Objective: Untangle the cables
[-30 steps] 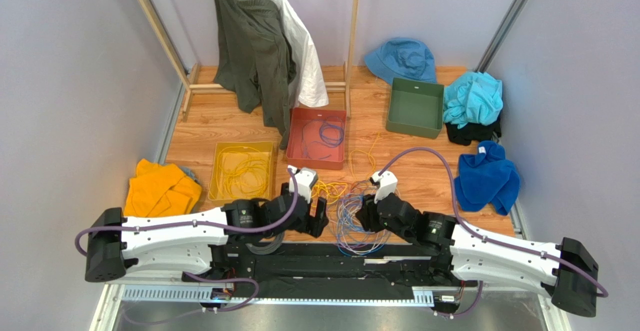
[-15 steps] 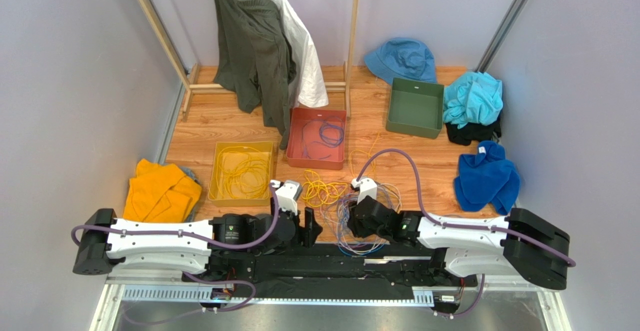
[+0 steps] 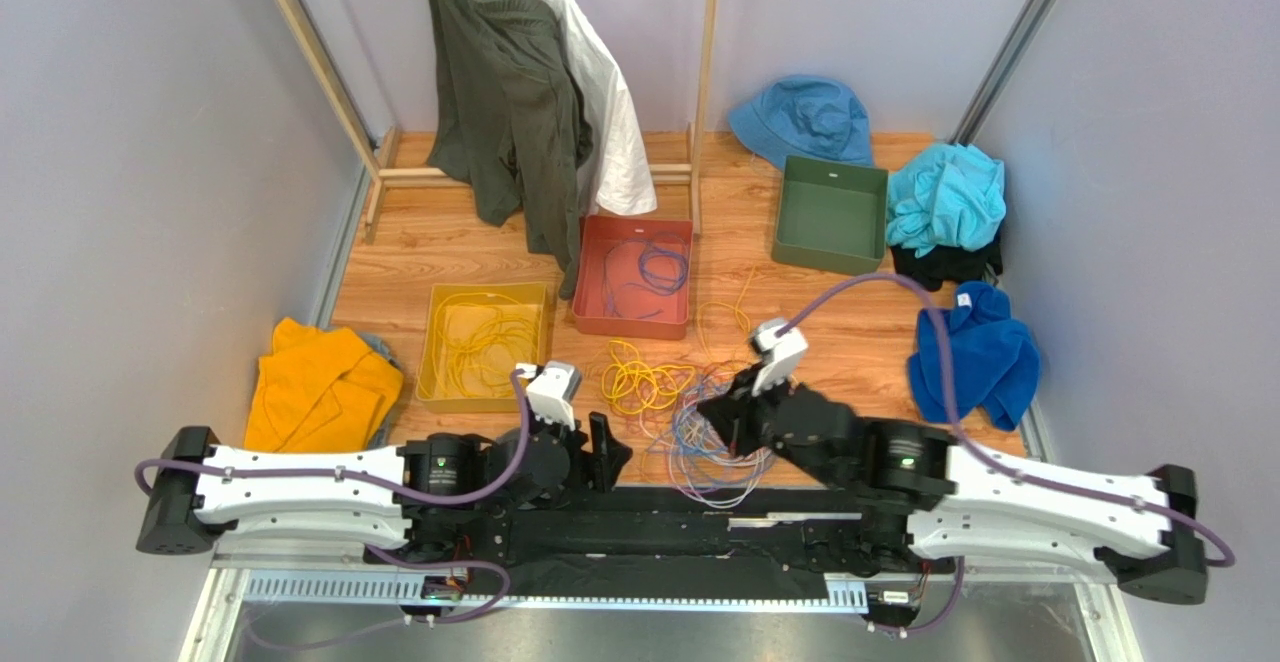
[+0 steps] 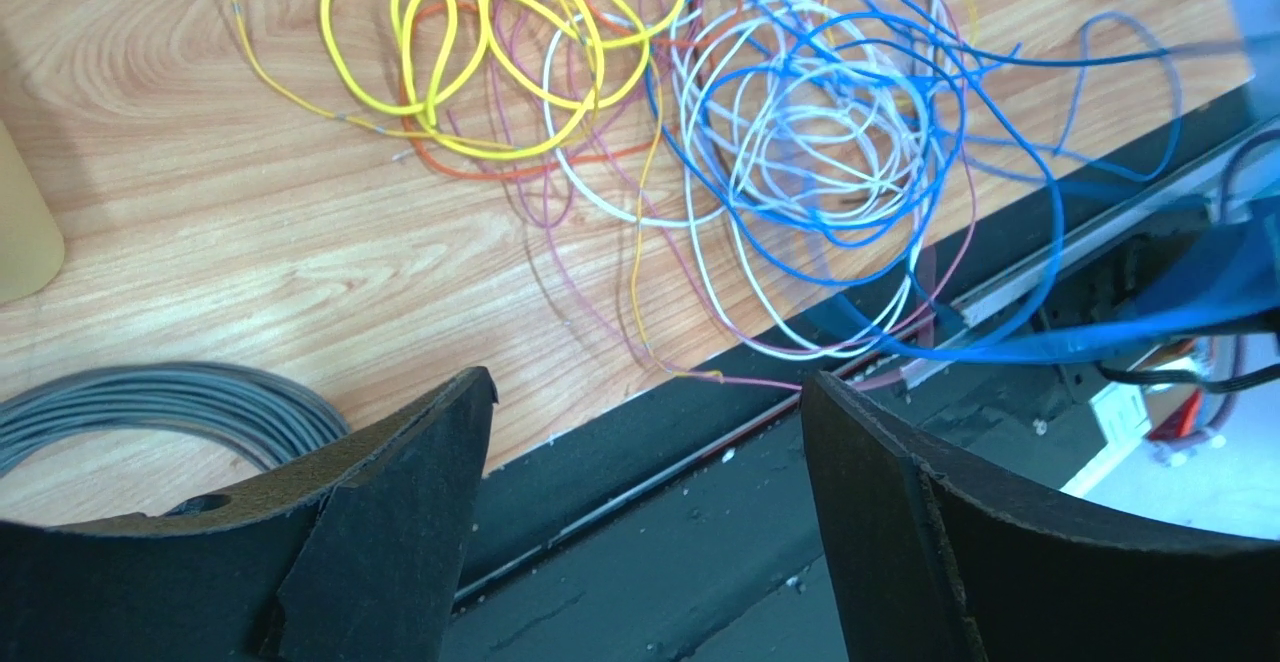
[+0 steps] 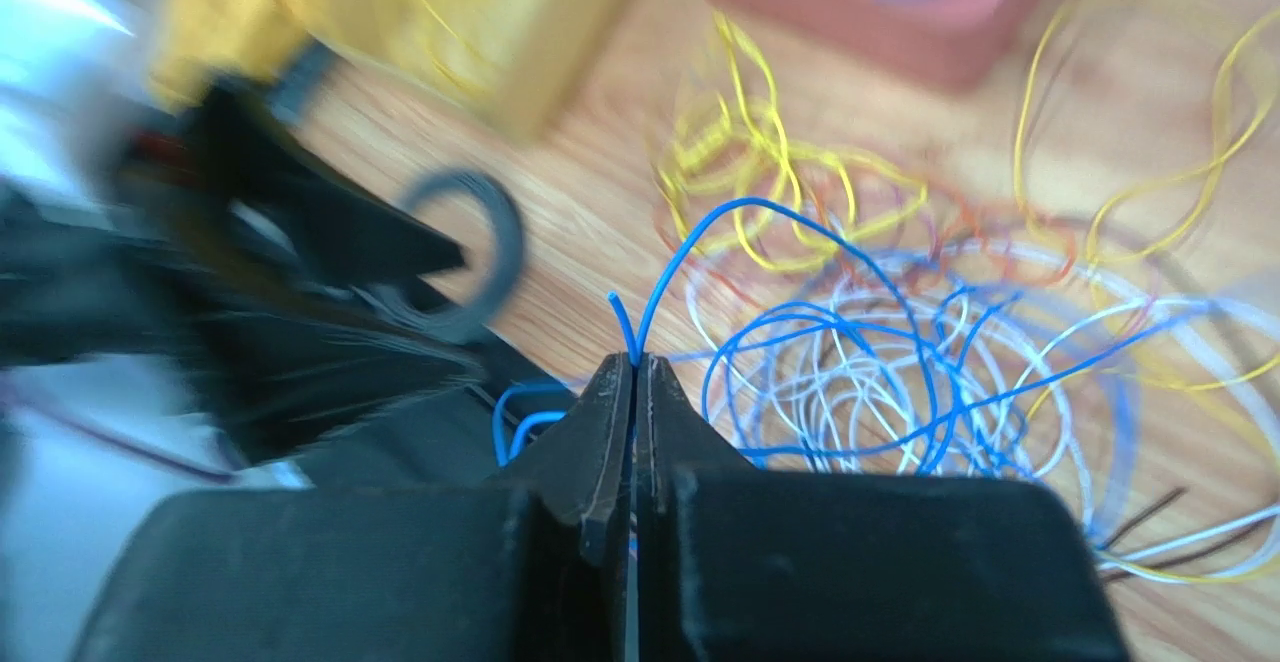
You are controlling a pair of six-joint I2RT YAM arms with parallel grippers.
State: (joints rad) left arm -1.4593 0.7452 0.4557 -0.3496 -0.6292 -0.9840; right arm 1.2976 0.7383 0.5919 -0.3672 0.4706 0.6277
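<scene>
**At the near table edge: right arm on a blue strand**

On the wood table, between the two grippers, lies the cable tangle. Its blue, white and purple loops spill over the near edge. The yellow cable is coiled just beyond, touching it.

- Right gripper: jaws pressed together, pinching a blue cable that arcs up from the tips.
- Left gripper: jaws spread wide, nothing between them, low and left of the tangle. A grey coil lies beside it.
- Red tray and yellow tray: farther back, cables in each.
</scene>
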